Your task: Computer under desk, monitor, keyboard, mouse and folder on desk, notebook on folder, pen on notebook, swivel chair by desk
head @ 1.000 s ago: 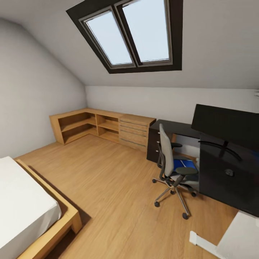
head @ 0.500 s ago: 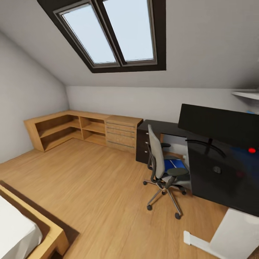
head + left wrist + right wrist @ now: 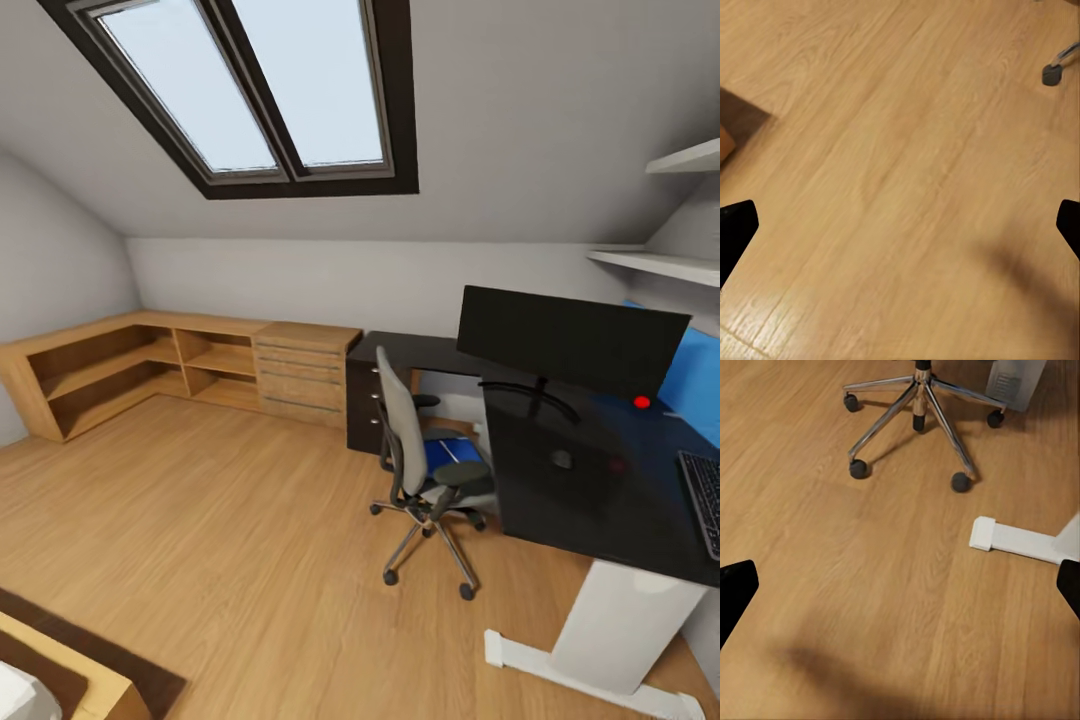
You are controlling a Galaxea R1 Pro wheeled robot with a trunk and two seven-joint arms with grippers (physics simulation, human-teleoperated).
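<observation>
Head view: the bench (image 3: 590, 505), a glossy black top on white legs, is cut off at the picture's right edge. The monitor (image 3: 570, 340) stands upright on it near the back. The keyboard (image 3: 703, 497) lies on the bench and is cut by the right edge, so only its left end shows. The mouse (image 3: 561, 459) is a small dark lump on the black top in front of the monitor stand, hard to tell from the surface. A small red spot (image 3: 641, 402) sits beside the monitor's lower right corner; what it is cannot be made out. The swivel chair (image 3: 420, 470) stands on the wooden floor (image 3: 230, 540) just beside the bench, its back hiding part of the seat. The blue folder (image 3: 448, 453) lies on that seat, partly covered by an armrest. A wooden shelf unit (image 3: 170, 365) and drawer chest (image 3: 300, 375) line the far wall under a skylight (image 3: 260, 85). A bed corner (image 3: 60, 685) is cut off at the lower left.

Left wrist view: the left gripper (image 3: 900, 225) has its fingers (image 3: 735, 229) spread wide over bare floor; one chair castor (image 3: 1051, 73) shows near the edge.

Right wrist view: the right gripper (image 3: 900, 585) has its fingers (image 3: 735, 589) spread wide over the floor. The chair's chrome star base stands ahead, the computer (image 3: 1016, 381) beyond it, cut off, and a white bench foot (image 3: 1016, 540) nearby.
</observation>
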